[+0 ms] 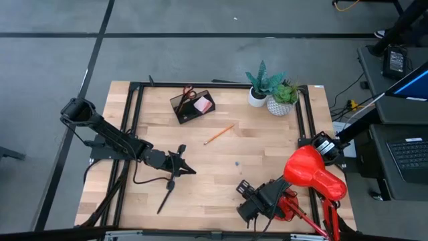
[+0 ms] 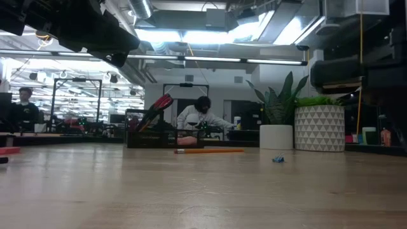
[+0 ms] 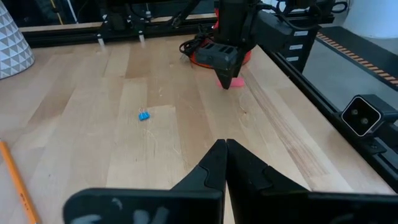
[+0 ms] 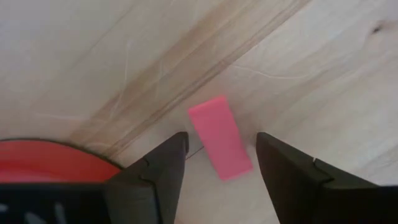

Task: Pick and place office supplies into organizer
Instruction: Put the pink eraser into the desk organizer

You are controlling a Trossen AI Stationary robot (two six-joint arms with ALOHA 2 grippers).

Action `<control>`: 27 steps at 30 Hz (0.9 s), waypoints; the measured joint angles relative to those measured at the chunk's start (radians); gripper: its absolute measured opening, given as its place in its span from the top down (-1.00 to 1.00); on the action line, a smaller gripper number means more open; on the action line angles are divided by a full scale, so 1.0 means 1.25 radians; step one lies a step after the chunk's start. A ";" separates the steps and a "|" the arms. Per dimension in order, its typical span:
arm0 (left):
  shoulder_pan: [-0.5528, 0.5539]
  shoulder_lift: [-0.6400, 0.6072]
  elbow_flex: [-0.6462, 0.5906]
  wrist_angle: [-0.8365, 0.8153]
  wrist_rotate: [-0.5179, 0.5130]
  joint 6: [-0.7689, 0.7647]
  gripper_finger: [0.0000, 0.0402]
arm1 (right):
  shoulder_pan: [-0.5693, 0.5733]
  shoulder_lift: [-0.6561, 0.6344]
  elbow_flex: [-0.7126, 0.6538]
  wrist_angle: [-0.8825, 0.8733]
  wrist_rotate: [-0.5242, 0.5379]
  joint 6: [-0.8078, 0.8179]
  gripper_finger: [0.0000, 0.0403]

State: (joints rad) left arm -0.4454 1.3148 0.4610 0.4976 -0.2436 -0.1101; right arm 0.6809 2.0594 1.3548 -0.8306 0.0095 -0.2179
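Observation:
A pink eraser [image 4: 221,137] lies flat on the wooden table. My right gripper [image 4: 221,163] is open above it, pointing down, with one finger on each side of the eraser's end and a gap to each. It stands at the near right of the table [image 1: 245,201]. My left gripper [image 1: 184,167] is shut and empty at mid-table, also seen in the left wrist view [image 3: 225,146]. The dark organizer [image 1: 192,105] at the far side holds red-handled scissors [image 1: 188,92] and a pink pad [image 1: 203,104]. An orange pencil [image 1: 219,134] and a black pen [image 1: 165,197] lie on the table.
A red desk lamp [image 1: 314,174] stands right beside my right arm; its base [image 4: 50,162] shows next to the eraser. Two potted plants [image 1: 274,90] stand at the far right. A small blue clip [image 3: 143,115] lies mid-table. A black frame [image 1: 134,107] runs along the table's edges.

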 joint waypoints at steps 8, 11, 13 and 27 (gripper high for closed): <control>0.000 0.000 0.000 0.000 0.001 0.000 0.99 | -0.014 0.001 -0.001 0.004 -0.026 0.003 0.28; 0.000 0.000 0.000 0.000 0.001 0.000 0.99 | -0.015 0.001 -0.001 0.006 -0.022 0.004 0.36; 0.000 0.000 0.000 0.000 0.001 0.000 0.99 | -0.014 0.001 -0.002 0.007 -0.018 0.018 0.40; 0.000 0.000 0.000 0.000 0.001 0.000 0.99 | -0.014 0.001 -0.003 0.020 0.003 0.245 0.63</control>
State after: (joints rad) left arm -0.4454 1.3148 0.4610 0.4973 -0.2420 -0.1104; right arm 0.6640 2.0602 1.3514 -0.8060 0.0136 0.0887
